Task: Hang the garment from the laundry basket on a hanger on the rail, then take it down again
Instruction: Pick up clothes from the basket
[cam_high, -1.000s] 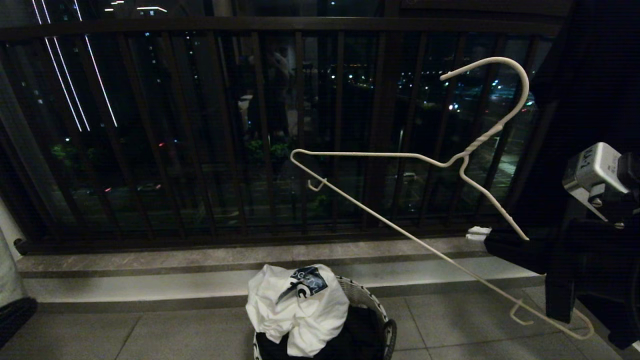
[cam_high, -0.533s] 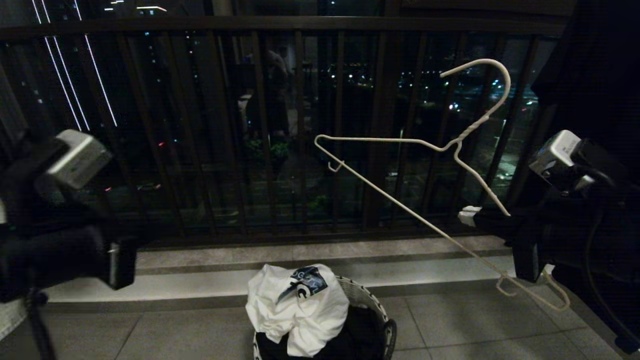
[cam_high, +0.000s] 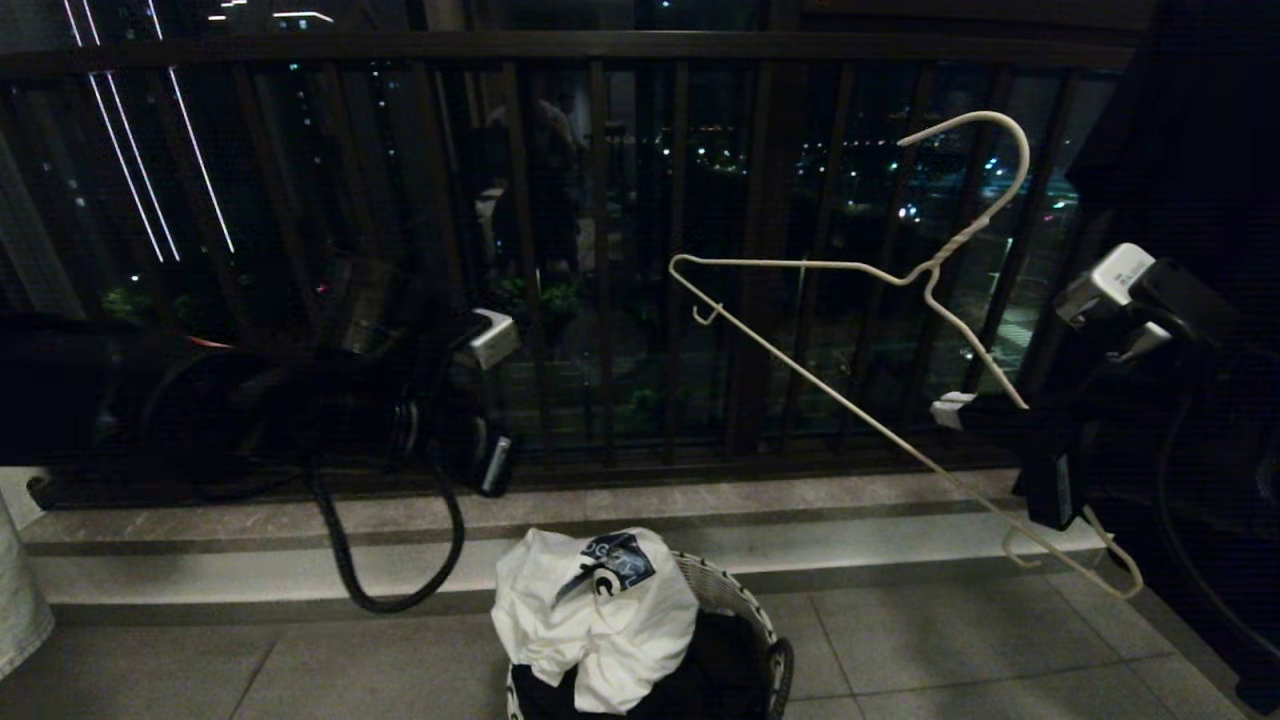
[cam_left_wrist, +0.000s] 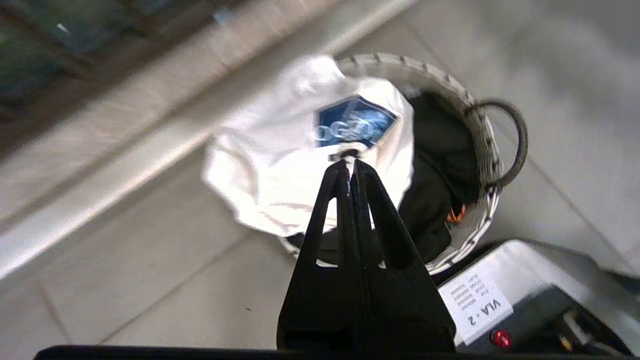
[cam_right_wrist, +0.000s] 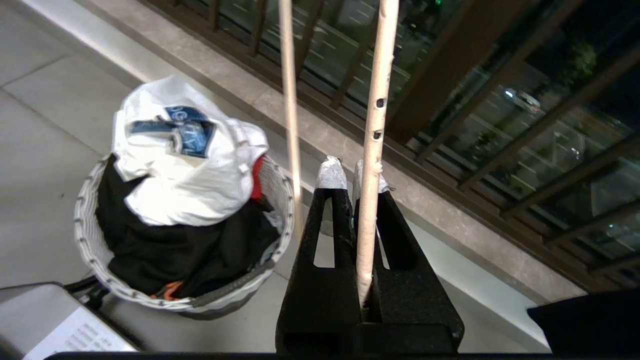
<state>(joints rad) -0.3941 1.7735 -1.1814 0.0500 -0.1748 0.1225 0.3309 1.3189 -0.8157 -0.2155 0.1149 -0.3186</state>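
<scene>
A balcony at night is shown. The floor (cam_high: 950, 660) is laid with large grey tiles, and a pale stone kerb (cam_high: 250, 560) in two low steps is set along its far edge. Above the kerb a dark railing (cam_high: 600, 250) of upright bars under a broad top bar is seen. Beyond the bars, scattered city lights (cam_high: 900, 210), greenery and long bright streaks (cam_high: 120, 150) are visible in the dark.

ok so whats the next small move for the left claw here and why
Probably open the left claw and lower it onto the white T-shirt. Its jaws are shut and empty, poised above the shirt, which lies crumpled on top of the laundry basket. The right claw already grips the wire hanger, so the shirt is the missing piece.
</scene>
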